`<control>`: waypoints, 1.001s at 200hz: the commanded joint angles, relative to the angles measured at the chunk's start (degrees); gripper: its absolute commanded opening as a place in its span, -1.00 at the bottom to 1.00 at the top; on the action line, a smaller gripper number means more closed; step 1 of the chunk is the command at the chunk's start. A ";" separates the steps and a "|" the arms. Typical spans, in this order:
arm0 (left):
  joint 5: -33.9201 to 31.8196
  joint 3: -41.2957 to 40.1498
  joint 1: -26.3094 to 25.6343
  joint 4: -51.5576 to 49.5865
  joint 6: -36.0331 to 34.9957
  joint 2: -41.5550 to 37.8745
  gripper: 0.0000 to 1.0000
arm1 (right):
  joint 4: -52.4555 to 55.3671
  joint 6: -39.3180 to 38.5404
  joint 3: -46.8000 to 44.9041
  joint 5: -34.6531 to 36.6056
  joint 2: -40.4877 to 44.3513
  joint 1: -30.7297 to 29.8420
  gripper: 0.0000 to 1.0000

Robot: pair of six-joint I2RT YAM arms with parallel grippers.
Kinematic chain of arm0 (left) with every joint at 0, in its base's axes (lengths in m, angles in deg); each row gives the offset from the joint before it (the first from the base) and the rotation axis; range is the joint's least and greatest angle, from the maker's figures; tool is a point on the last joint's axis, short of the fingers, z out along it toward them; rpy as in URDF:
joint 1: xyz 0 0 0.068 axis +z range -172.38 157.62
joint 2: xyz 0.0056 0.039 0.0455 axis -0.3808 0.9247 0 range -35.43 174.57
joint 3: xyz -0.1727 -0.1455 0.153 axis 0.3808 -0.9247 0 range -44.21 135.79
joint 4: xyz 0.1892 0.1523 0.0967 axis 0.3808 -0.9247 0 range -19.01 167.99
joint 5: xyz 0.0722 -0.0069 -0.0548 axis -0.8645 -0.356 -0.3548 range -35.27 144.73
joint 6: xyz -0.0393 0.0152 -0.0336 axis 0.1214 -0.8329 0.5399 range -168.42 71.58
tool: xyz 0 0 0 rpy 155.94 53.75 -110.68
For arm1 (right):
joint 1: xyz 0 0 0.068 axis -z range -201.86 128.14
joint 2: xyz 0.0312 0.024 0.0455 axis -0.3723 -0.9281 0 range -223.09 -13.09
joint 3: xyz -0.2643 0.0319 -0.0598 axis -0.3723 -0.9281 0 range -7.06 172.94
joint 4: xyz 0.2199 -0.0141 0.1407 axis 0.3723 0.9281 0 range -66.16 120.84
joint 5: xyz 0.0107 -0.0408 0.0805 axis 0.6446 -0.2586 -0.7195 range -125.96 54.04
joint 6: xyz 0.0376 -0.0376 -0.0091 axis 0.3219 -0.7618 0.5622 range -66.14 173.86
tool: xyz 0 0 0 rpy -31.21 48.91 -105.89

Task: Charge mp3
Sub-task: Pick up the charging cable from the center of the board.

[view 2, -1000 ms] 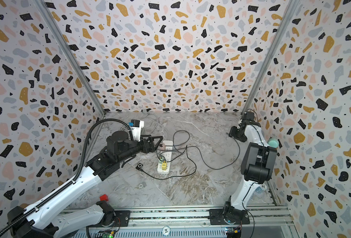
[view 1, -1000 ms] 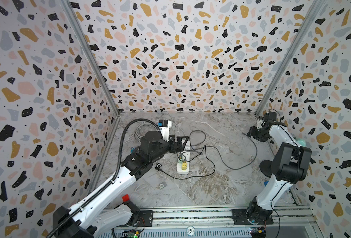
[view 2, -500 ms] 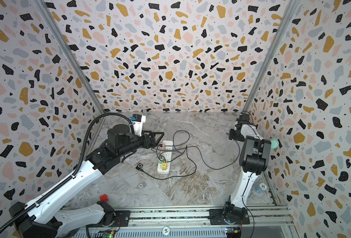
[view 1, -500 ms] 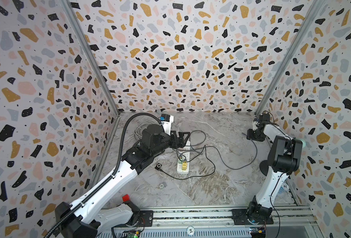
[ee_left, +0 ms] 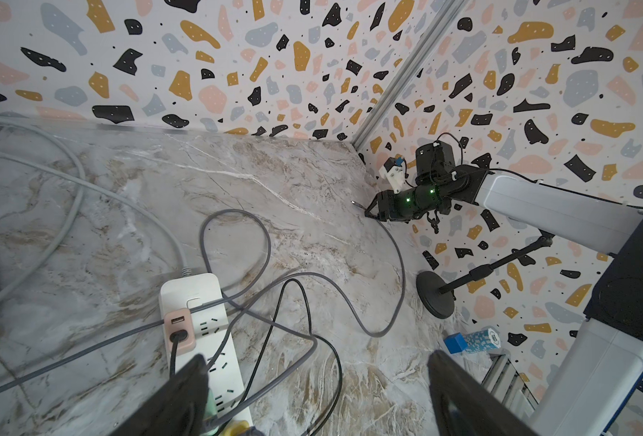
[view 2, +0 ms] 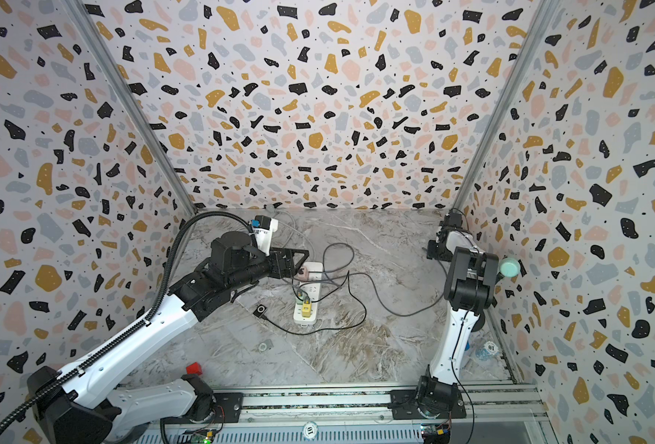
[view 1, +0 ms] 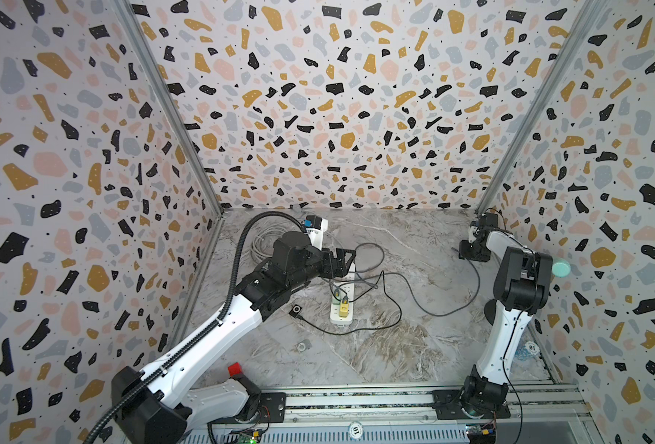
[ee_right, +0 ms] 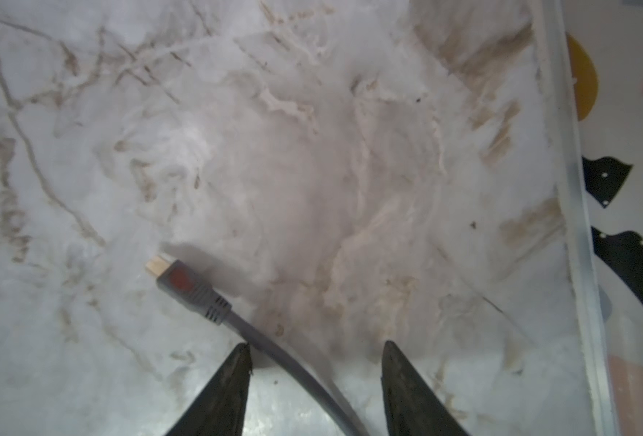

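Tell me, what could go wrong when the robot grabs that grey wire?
The right gripper sits open around the grey cable, a bit behind its plug, so the plug may droop or twist when lifted. That cable loops across the power strip with a black cable; pulling might drag the strip or snag the small mp3 player.

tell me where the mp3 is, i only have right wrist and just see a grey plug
Observer: Two small square things could be it: a black device beside the white power strip, a grey device nearer the front rail.
Operator: how far from my gripper
Observer: Well across the table; the right gripper is by the back corner.
Operator: left arm
Observer: The left gripper hangs open and empty above the strip, near its pink adapter.
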 commanded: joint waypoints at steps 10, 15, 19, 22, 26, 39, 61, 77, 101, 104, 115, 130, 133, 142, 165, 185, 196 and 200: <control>-0.03 0.88 0.24 1.08 -0.04 0.21 0.81 | 4.38 -4.10 2.66 -3.06 -1.76 0.26 -0.12; 0.06 0.63 0.24 1.36 0.14 0.28 0.81 | 4.60 -4.78 2.47 -4.07 -1.78 0.04 -0.18; 0.07 0.48 0.24 1.66 0.22 0.30 0.81 | 4.77 -5.29 2.17 -4.60 -1.77 -0.13 -0.25; 0.10 0.35 0.24 1.79 0.27 0.30 0.81 | 4.79 -5.76 1.88 -4.80 -1.68 -0.37 -0.28; 0.17 0.18 0.24 2.10 0.36 0.37 0.81 | 4.71 -6.40 1.38 -5.10 -1.49 -0.81 -0.34; 0.24 -0.03 0.17 2.67 0.44 0.71 0.80 | 4.09 -8.89 -1.12 -5.60 -0.48 -2.84 -0.46; 0.70 -0.13 0.24 3.77 0.46 1.51 0.79 | 2.24 -9.73 -6.71 -6.74 2.11 -7.17 -0.77; 0.58 -0.45 0.24 5.28 0.75 2.00 0.79 | -0.96 -6.98 -12.42 -7.15 5.83 -10.63 -1.00; 0.01 -0.58 0.32 8.41 2.08 3.46 0.77 | -8.44 -1.35 -22.72 -5.42 14.23 -19.11 -1.00; -0.13 -0.50 0.32 8.72 2.32 3.79 0.77 | -9.30 -0.43 -23.84 -4.23 15.36 -20.56 -1.00; -0.16 0.17 0.39 10.39 3.65 5.08 0.75 | -12.07 1.91 -27.04 -4.03 19.44 -25.47 -1.00; 0.45 1.03 0.54 13.56 6.32 7.09 0.70 | -15.03 6.31 -29.82 0.78 25.18 -33.06 -1.00; 0.68 1.34 0.58 14.26 7.06 7.44 0.68 | -15.27 6.87 -29.88 0.73 26.25 -34.60 -1.00; 1.68 2.57 0.86 16.49 9.87 9.11 0.62 | -15.30 8.39 -29.43 4.95 29.19 -39.46 -1.00; 4.24 8.63 2.33 19.34 20.73 14.05 0.51 | -14.83 7.34 -25.23 9.83 35.16 -49.67 -1.00; 8.68 14.57 3.55 19.17 28.99 17.72 0.35 | -11.71 2.75 -20.63 11.61 37.53 -55.21 -1.00; 8.95 15.84 3.66 17.90 31.16 17.75 0.34 | -9.55 1.16 -18.67 12.58 38.43 -57.10 -1.00; 8.93 15.74 3.75 17.54 31.82 17.50 0.34 | -9.10 0.52 -18.30 12.25 38.85 -57.52 -1.00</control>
